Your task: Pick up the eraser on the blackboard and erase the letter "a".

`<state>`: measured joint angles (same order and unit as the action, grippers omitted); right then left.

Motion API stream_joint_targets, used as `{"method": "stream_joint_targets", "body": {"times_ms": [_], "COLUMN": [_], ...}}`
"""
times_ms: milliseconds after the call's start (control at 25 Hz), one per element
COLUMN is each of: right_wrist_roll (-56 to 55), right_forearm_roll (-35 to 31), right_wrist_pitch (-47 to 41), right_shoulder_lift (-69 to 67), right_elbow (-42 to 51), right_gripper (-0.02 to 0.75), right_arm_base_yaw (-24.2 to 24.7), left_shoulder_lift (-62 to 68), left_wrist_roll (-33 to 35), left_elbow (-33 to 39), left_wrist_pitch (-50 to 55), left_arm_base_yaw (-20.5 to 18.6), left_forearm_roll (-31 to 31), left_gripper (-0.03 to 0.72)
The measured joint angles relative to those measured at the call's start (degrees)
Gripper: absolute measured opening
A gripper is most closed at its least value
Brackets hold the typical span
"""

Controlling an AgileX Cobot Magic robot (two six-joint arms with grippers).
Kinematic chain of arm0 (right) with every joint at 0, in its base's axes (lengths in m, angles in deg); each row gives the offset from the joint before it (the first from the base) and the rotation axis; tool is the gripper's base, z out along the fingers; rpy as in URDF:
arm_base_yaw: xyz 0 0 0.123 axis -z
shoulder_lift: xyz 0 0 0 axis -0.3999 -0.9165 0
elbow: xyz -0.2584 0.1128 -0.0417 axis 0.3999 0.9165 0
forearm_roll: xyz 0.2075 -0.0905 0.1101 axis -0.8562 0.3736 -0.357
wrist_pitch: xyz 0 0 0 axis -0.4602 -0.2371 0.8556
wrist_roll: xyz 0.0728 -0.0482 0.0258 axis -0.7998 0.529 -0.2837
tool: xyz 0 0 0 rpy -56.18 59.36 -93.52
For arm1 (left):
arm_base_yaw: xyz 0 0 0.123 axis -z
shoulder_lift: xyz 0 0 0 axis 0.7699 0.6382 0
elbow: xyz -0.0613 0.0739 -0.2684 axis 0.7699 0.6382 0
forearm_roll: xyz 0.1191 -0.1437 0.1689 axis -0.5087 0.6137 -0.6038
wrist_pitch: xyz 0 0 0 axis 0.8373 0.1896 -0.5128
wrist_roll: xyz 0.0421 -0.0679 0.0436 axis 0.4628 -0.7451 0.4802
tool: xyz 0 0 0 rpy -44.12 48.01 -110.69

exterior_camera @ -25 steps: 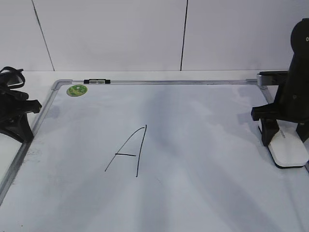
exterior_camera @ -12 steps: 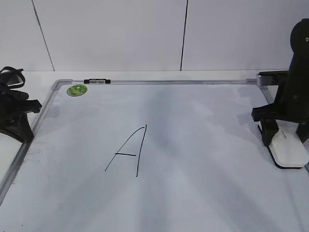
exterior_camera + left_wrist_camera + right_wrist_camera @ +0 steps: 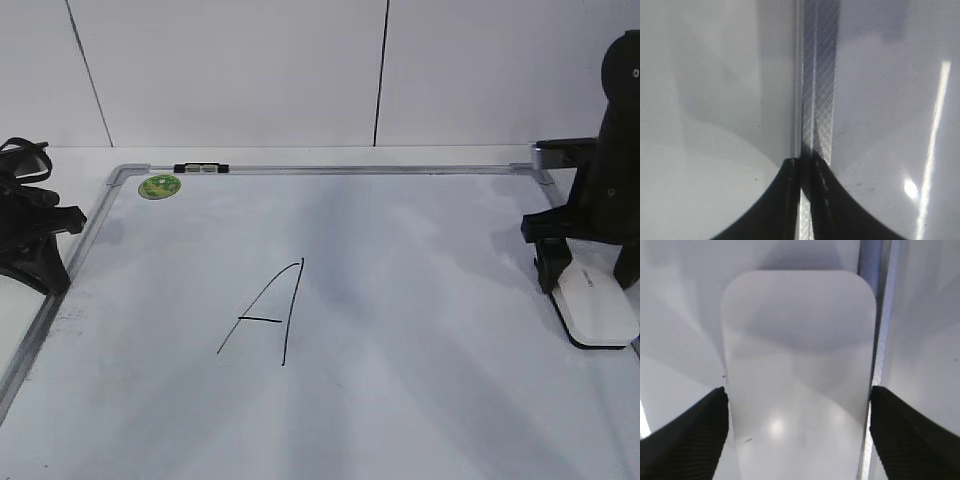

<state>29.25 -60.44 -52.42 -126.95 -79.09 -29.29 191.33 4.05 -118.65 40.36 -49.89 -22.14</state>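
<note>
Your right gripper [image 3: 797,435] is straddling the white rounded-rectangular plastic eraser [image 3: 799,375], one black finger at each long side. The wrist view shows the fingers [image 3: 690,435] touching or nearly touching the block's edges, though you cannot tell whether you are gripping it. Compared with a second ago, the right arm has shifted a little and the eraser [image 3: 594,306] is now showing more of its top face in the exterior view, which suggests the arm is rising. That alone does not tell you whether the eraser is being picked up or let go.

The eraser is lying flat on the large white dry-erase blackboard [image 3: 400,400], hard against the silver-grey frame at its right edge, its black felt showing as a thin dark rim underneath. Only a large angular capital "A" [image 3: 265,315] is showing on the board; no small letter "a" is visible from here.

Your left gripper [image 3: 805,200] is resting over the board's left frame rail, fingers pressed together, holding nothing.
</note>
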Motion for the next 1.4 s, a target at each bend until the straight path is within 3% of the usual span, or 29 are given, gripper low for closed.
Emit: {"method": "stream_joint_targets", "body": {"times_ms": [200,440,560,1160,1400], "right_wrist_roll": [0.0,0.0,0.0,0.0,0.1], "right_forearm_roll": [0.0,0.0,-0.4,-3.5,-4.8], "right_wrist_pitch": [-2.5,-5.3,-6.5,-7.4,-7.8], "right_shoulder_lift": [0.0,0.0,0.0,9.6,16.7], "right_elbow": [-4.5,-8.4,-10.9,-14.3,-14.3], "right_gripper": [0.672,0.671,0.671,0.655,0.577], "right_arm_base_yaw": [0.0,0.0,0.0,0.0,0.0], "left_shoulder_lift": [0.0,0.1,-0.1,-15.1,-20.8], "left_wrist_roll": [0.0,0.0,0.0,0.0,0.0], "left_elbow": [0.0,0.0,-0.1,-9.6,-9.6], "left_wrist_pitch": [-0.1,-0.5,-0.5,11.1,14.1], "left_arm_base_yaw": [0.0,0.0,0.0,0.0,0.0], "left_forearm_roll": [0.0,-0.6,-0.6,-0.8,1.3], "left_gripper": [0.083,0.293,0.342,0.359,0.359]}}
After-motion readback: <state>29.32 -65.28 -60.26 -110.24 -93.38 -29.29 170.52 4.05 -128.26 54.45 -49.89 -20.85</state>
